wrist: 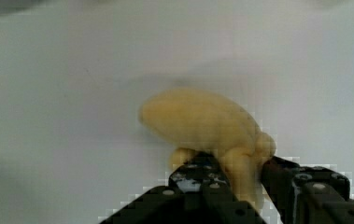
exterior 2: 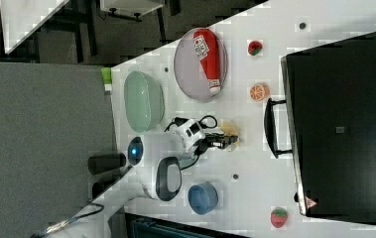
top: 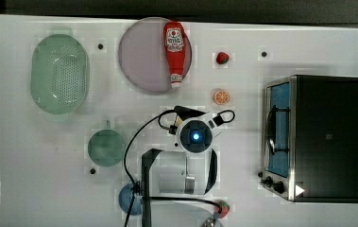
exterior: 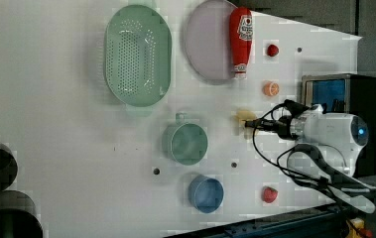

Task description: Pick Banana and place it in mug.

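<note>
At the centre of the left view, the banana (exterior: pixel 245 118) lies on the white table (exterior: pixel 51 124), just right of the mug (exterior: pixel 187 144), with the gripper (exterior: pixel 253 124) down on it. In the wrist view the fingers (wrist: pixel 198 173) stand narrowed on either side of the stem end of the banana (wrist: pixel 202 121), touching or nearly so; whether they grip firmly I cannot tell.

The hold looks to be on the thin end, so the fat body could swing or slip out on lifting. A tilted banana could also catch the mug's rim and tip out.

The way to the mug (top: pixel 106 147) looks open, bare table between. Just below the mug in the left view sits the blue bowl (exterior: pixel 206 194), and above it the colander (exterior: pixel 137 55). The toaster oven (top: pixel 325 137) stands at the right of the top view, well clear.
</note>
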